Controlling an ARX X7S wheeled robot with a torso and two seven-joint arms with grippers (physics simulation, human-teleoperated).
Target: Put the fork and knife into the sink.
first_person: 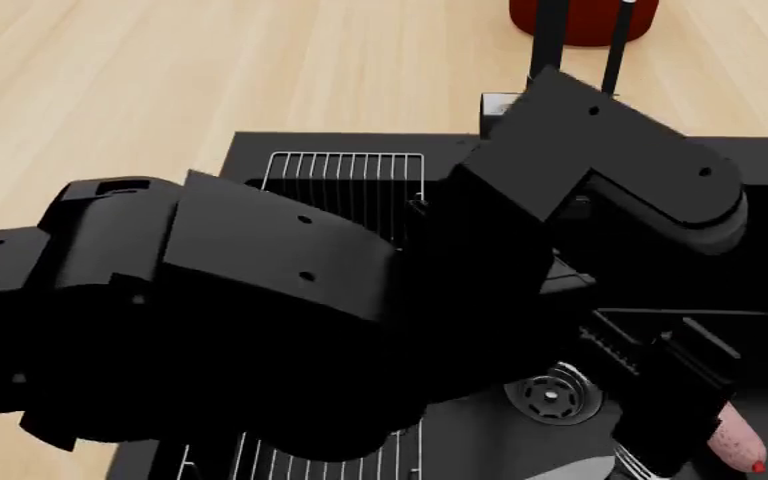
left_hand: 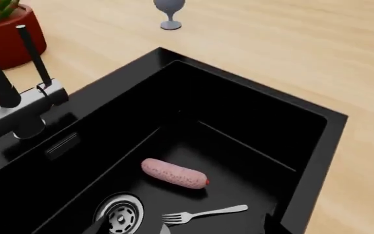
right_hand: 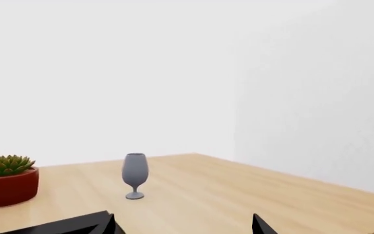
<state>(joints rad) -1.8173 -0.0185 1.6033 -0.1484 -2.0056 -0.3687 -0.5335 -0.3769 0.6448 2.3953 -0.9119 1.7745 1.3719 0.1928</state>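
The black sink [left_hand: 258,89] fills the left wrist view. On its floor the silver fork [left_hand: 203,213] lies flat, tines toward the steel drain [left_hand: 119,214]. A pale sliver [left_hand: 163,229] by the tines looks like the knife's blade; its handle is out of view. My left gripper [left_hand: 185,225] hangs open over the fork, holding nothing. In the head view that arm covers most of the sink [first_person: 357,142], with fork tines [first_person: 632,463] peeking out below it. My right gripper [right_hand: 183,225] is open and empty, high over the counter.
A pink sausage [left_hand: 174,173] lies in the basin beside the fork. A black faucet [left_hand: 18,97] and a red plant pot [left_hand: 8,34] stand at the sink's back. A grey goblet [right_hand: 134,175] stands on the wooden counter. A wire rack [first_person: 344,180] sits in the sink's left part.
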